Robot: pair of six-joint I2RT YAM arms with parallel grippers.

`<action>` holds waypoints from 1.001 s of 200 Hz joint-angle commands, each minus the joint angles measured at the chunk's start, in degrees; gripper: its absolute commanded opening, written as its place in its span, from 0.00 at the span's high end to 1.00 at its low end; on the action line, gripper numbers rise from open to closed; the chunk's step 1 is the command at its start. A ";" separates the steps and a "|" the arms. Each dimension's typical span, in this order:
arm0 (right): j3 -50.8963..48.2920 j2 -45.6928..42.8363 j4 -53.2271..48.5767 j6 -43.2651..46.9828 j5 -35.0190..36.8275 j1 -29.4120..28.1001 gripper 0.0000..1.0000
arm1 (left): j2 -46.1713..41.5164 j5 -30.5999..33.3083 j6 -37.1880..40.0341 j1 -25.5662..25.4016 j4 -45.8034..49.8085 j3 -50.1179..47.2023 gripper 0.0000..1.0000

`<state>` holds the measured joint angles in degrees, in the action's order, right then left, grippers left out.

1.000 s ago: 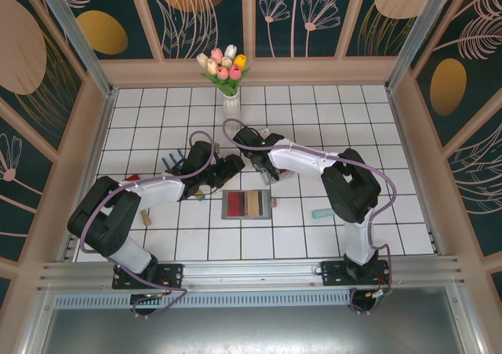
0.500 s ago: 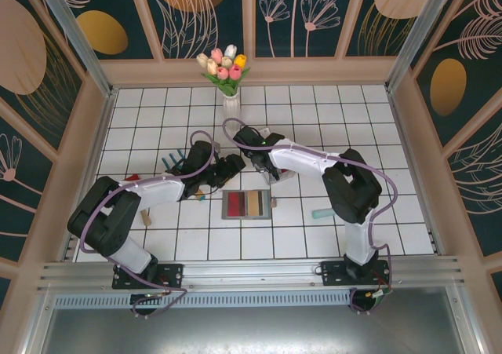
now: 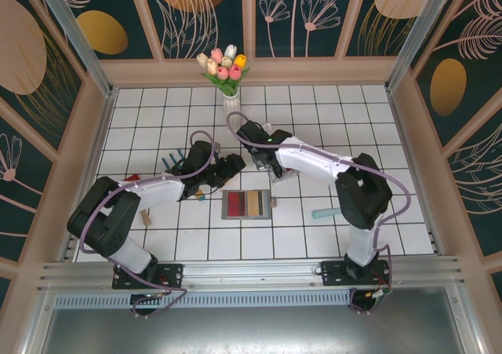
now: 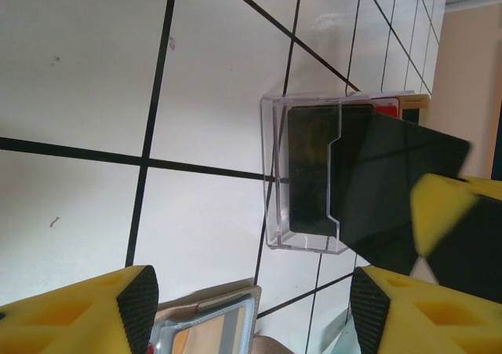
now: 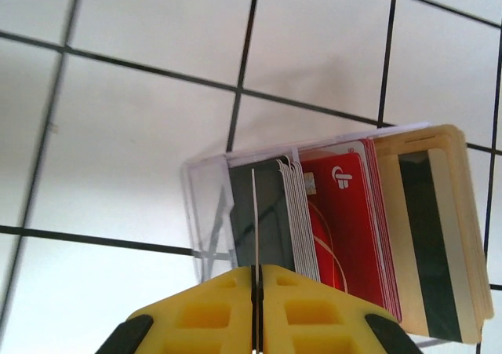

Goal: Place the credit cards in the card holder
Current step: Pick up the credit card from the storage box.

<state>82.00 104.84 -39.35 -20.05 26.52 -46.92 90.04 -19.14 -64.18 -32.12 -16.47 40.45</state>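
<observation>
The card holder [image 3: 247,205] lies open and flat in the middle of the table, with red, brown and tan panels; its corner [image 4: 212,322] sits under my left gripper. The credit cards stand packed in a clear rack [image 3: 276,171] [image 5: 208,213]: black, red [image 5: 345,220] and tan [image 5: 439,228]. My right gripper [image 5: 255,279] [image 3: 269,168] is shut on one black card [image 4: 392,181], which is edge-on in the right wrist view, just above the rack. My left gripper [image 4: 251,311] [image 3: 231,168] stands open beside the rack, nothing between its fingers.
A white vase of tulips [image 3: 227,75] stands at the back centre. A teal object [image 3: 321,213] lies right of the holder. Small teal, red and wooden items [image 3: 169,162] lie around the left arm. Wooden walls enclose the tiled table [image 3: 392,134].
My right gripper has closed onto the black card at the rack, and the right arm's elbow has swung to the right. The left arm has stayed still.
</observation>
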 commanded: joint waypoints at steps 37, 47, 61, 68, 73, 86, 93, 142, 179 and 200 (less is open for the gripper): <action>-6.54 -15.11 7.23 -3.53 -19.02 3.13 0.92 | -6.52 -0.94 1.26 0.67 -3.42 -1.28 0.30; -9.48 -18.52 10.87 -4.47 -24.89 4.82 0.93 | -7.59 -2.59 1.12 1.06 -5.74 -1.79 0.29; -14.81 -23.96 17.61 -6.32 -35.75 8.46 0.95 | -8.99 -5.81 0.77 1.63 -10.33 -2.71 0.28; -18.28 -26.91 21.99 -8.05 -42.52 10.86 0.95 | -9.40 -7.78 0.72 1.71 -12.55 -2.96 0.28; -20.80 -28.80 25.78 -9.55 -47.13 12.61 0.95 | -9.61 -9.29 0.64 1.79 -14.11 -3.00 0.27; -25.67 -32.07 33.88 -12.89 -58.56 15.22 0.95 | -9.49 -13.55 0.11 1.79 -18.35 -2.77 0.28; -27.11 -33.17 36.36 -14.28 -61.72 17.66 0.95 | -9.28 -15.27 -0.58 1.85 -20.38 -2.66 0.28; -29.46 -33.79 42.63 -17.27 -70.35 19.05 0.94 | -7.63 -22.06 -4.02 1.73 -29.89 -2.81 0.27; -30.03 -32.77 44.17 -18.27 -71.46 19.00 0.94 | -7.94 -23.57 -6.18 1.71 -34.51 -3.84 0.48; -30.42 -32.16 43.95 -18.09 -71.11 19.05 0.93 | -8.64 -23.74 -6.23 1.71 -35.09 -4.15 0.66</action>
<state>52.69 71.92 1.21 -37.28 -42.15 -28.10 81.80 -40.51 -69.91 -30.48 -46.46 36.93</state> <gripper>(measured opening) 0.069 0.408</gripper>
